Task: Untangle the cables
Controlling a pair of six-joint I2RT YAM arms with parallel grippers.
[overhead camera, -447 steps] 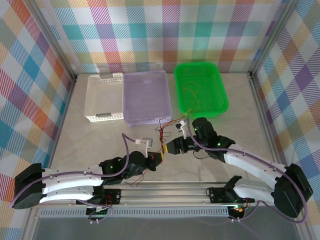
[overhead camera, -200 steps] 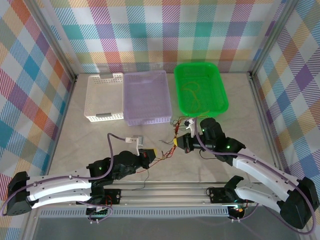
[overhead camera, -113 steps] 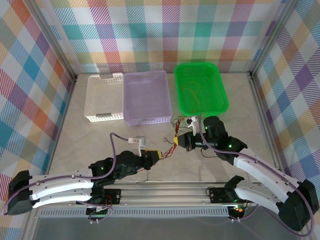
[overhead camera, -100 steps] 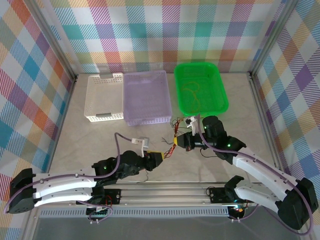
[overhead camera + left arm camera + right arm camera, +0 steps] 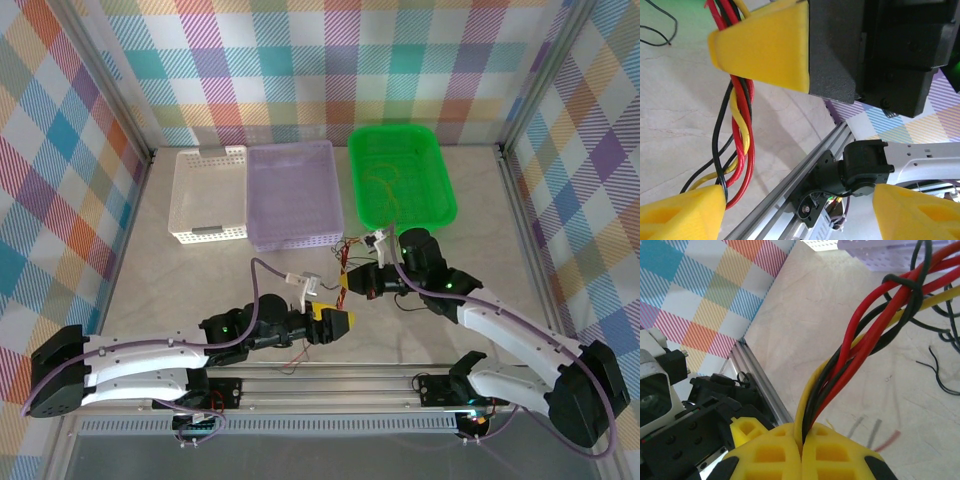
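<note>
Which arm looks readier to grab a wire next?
Left: the left claw stands open with the cables passing behind one finger, while the right claw is shut on them, anchoring the bundle.

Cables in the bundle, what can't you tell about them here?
Top view: cables too small to count.
Right wrist view: near ends hidden inside the shut right gripper; far ends cut by the edge.
Left wrist view: that gripper's finger covers part of the bundle.
</note>
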